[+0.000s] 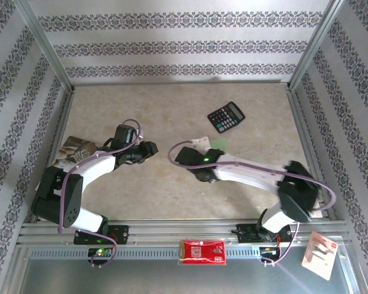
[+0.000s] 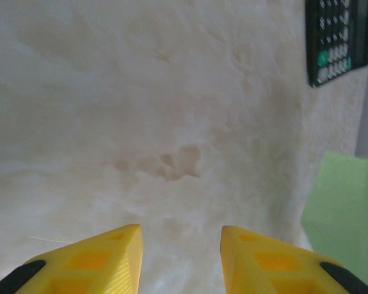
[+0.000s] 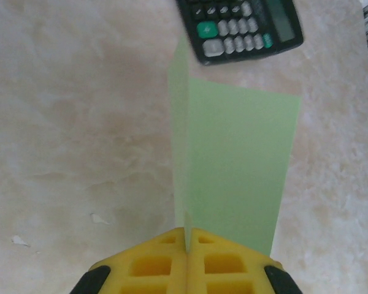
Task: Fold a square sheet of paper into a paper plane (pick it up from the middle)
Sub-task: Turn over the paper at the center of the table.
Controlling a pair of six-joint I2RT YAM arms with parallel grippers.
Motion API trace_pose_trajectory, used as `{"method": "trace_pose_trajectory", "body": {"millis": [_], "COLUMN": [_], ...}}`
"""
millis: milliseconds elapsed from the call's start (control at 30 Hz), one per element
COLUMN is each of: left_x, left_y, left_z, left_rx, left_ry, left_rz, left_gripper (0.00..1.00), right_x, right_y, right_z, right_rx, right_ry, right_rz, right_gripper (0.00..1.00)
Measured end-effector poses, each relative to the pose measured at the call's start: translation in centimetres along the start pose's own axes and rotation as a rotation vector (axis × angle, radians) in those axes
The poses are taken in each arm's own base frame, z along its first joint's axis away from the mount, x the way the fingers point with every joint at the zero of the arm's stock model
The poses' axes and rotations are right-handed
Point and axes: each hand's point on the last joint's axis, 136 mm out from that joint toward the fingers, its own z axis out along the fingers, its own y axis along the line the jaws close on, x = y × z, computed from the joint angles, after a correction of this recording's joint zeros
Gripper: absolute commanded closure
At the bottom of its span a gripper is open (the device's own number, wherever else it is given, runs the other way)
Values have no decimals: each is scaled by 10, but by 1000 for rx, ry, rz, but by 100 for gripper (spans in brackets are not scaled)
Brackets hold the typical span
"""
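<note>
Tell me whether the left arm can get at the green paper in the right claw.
Probably yes. The left claw stands open with the green paper close on its right, only bare tabletop between; the right claw pinches the paper's near edge.

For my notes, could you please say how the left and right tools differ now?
The left tool is open, the right tool shut. The left tool is empty; the right tool pinches the folded green sheet of paper. Both have yellow fingers.
</note>
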Motion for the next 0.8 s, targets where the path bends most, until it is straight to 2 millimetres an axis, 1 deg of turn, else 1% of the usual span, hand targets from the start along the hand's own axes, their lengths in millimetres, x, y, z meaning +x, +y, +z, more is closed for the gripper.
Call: {"method": "trace_pose_trajectory", "body": {"millis": [100, 200, 267, 300, 367, 433, 500, 567, 600, 667, 733, 800], "left_x": [-12, -21, -24, -24, -23, -19, -14, -4, 4, 23, 52, 76], "left_y": [16, 27, 32, 33, 33, 33, 34, 34, 32, 23, 1, -20], "left_z": [-6, -11, -13, -14, -16, -19, -21, -21, -21, -16, -9, -4], "left_rx": [-39, -61, -70, -73, -75, -72, -64, -49, -40, -16, 22, 59], "left_ry": [-31, -56, -65, -65, -66, -65, -59, -38, -22, 20, 87, 138], "left_rz": [-30, -52, -59, -62, -59, -59, -60, -70, -77, -67, -21, 28], "left_gripper": [62, 61, 61, 61, 60, 60, 60, 61, 60, 61, 62, 66], "right_x": [6, 13, 20, 22, 23, 18, 10, 2, -4, -11, -15, -14], "right_y": [37, 70, 84, 91, 100, 109, 116, 117, 114, 100, 75, 50], "right_z": [15, 28, 34, 35, 34, 30, 23, 11, 1, -19, -35, -37], "right_rx": [33, 33, 20, 8, -26, -71, -125, -188, -235, -331, -447, -534], "right_ry": [42, 73, 95, 102, 113, 115, 106, 92, 77, 56, 40, 36], "right_rz": [-55, -75, -83, -80, -65, -45, -23, 8, 33, 92, 174, 259], "right_gripper": [97, 91, 86, 82, 76, 73, 73, 72, 71, 70, 70, 72]}}
